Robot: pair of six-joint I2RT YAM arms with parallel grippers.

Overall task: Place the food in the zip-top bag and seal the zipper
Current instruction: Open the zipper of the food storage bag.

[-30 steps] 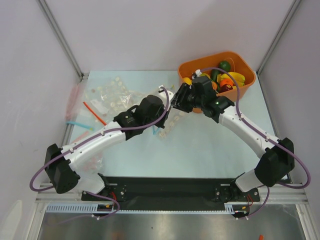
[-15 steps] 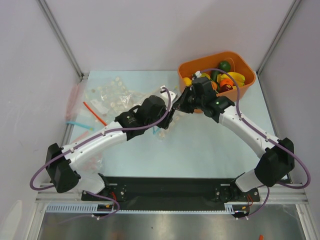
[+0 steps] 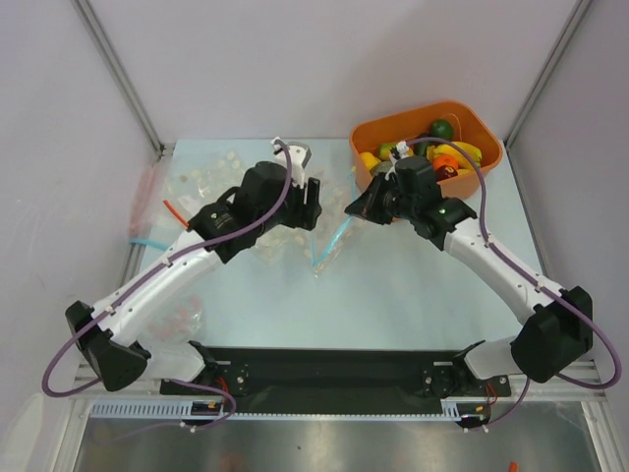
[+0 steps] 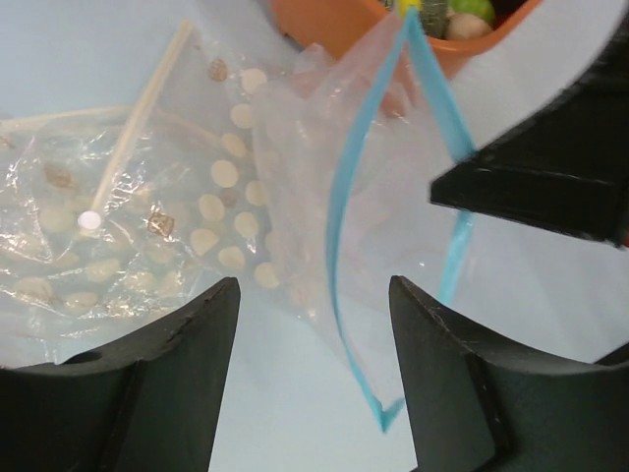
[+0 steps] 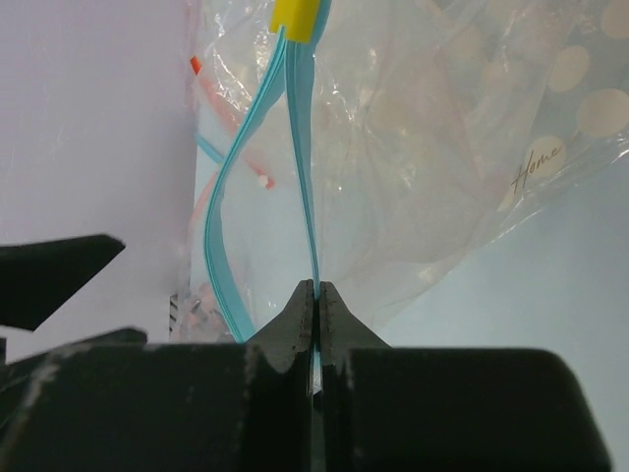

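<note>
The zip-top bag hangs clear and crumpled between the two arms, its mouth parted. My right gripper is shut on one side of the light-blue zipper, which carries a yellow tab at its far end. In the top view the right gripper sits just left of the orange bin. My left gripper is open, with the other blue zipper edge hanging loose between its fingers, untouched. From above, the left gripper is left of the bag. The food lies in the bin.
The orange bin stands at the back right. Clear bags printed with white dots lie at the back left, also under the left gripper. A bag with a red strip lies by the left wall.
My left gripper opened, let go of the bag and drew back up and to the left. My right gripper closed on the blue strip and now holds the bag alone.
</note>
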